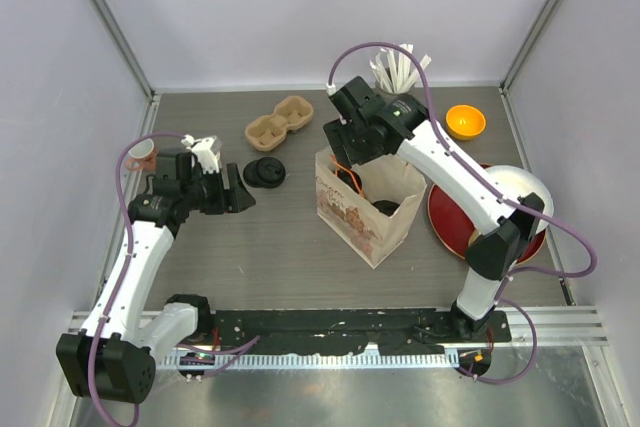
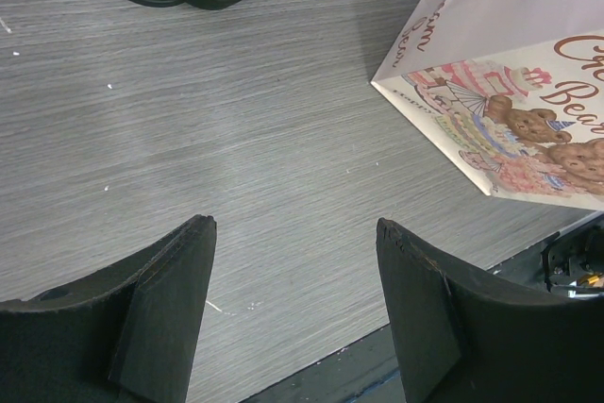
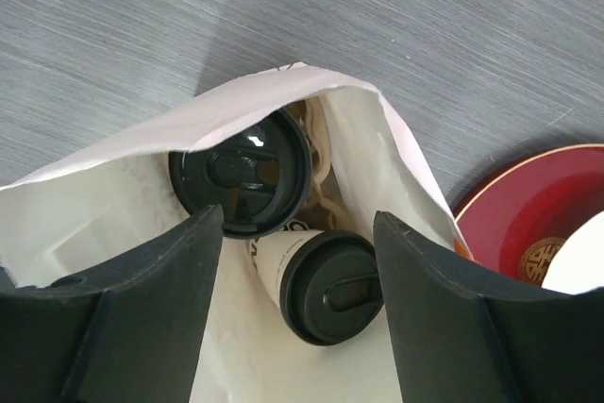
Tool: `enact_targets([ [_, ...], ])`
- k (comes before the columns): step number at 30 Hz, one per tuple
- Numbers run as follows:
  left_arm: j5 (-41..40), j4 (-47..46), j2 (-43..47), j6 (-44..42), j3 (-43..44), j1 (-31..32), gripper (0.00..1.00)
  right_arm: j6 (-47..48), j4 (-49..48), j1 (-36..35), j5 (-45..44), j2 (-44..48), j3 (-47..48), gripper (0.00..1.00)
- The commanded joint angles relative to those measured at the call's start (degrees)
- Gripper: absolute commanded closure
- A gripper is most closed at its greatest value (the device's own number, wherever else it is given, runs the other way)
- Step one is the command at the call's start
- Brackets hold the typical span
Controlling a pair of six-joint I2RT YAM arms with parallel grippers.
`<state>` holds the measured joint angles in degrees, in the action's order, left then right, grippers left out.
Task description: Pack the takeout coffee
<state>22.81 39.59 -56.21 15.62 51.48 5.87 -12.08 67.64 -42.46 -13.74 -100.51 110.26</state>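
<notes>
Grey table (image 1: 280,247); one bag (image 3: 94,205) with two lidded cups (image 3: 241,172); two loose lids (image 1: 265,174)

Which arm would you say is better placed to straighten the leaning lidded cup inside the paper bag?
Right. The right gripper hangs open directly over the bag, with the leaning cup just below it. The left gripper is open over bare table, off to the bag's side.

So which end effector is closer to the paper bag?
Right. The right end effector hangs over the open mouth of the paper bag; the left end effector is to its left, near the black lids.
</notes>
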Motion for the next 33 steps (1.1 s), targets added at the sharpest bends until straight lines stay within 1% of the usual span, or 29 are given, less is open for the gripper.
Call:
enact_targets([
  [1,1.45,-1.8,0.75,-1.03,0.72,-0.33,0.27,-0.67,2.85,-0.96,-1.91,2.69,4.44,0.27],
  [4,0.93,-1.98,0.83,-1.64,0.9,-0.33,0.27,-0.49,3.81,-1.14,-2.87,3.3,6.11,0.2],
  [8,0.92,-1.8,0.48,-2.17,1.78,-0.33,0.27,-0.14,5.57,-1.05,-3.4,3.3,8.83,0.18],
  [14,1.01,-1.71,0.66,-2.52,1.78,-0.42,0.27,1.35,4.79,-1.14,-1.56,5.67,9.89,0.18],
  [18,1.45,-1.71,0.75,-2.43,1.6,-0.33,0.27,1.97,1.72,-1.05,1.6,7.95,9.45,0.18],
  [23,1.54,-1.45,0.92,-2.61,1.78,-0.33,0.27,2.32,-1.54,-1.14,1.52,11.29,8.92,0.18],
  [25,1.71,-1.45,1.01,-2.61,1.78,-0.33,0.27,2.67,-4.34,-1.14,1.26,12.87,8.14,0.18],
  [26,1.8,-1.45,1.01,-2.61,1.69,-0.33,0.27,2.85,-5.75,-1.14,1.08,14.88,6.04,0.18],
  [30,2.07,-1.63,1.18,-2.43,1.43,-0.33,0.27,2.94,-17.76,-1.14,1.17,22.01,-1.52,0.18],
  [33,2.15,-1.54,1.27,-2.52,1.34,-0.33,0.27,3.2,-24.45,-1.05,1.17,26.67,-6.01,0.18],
])
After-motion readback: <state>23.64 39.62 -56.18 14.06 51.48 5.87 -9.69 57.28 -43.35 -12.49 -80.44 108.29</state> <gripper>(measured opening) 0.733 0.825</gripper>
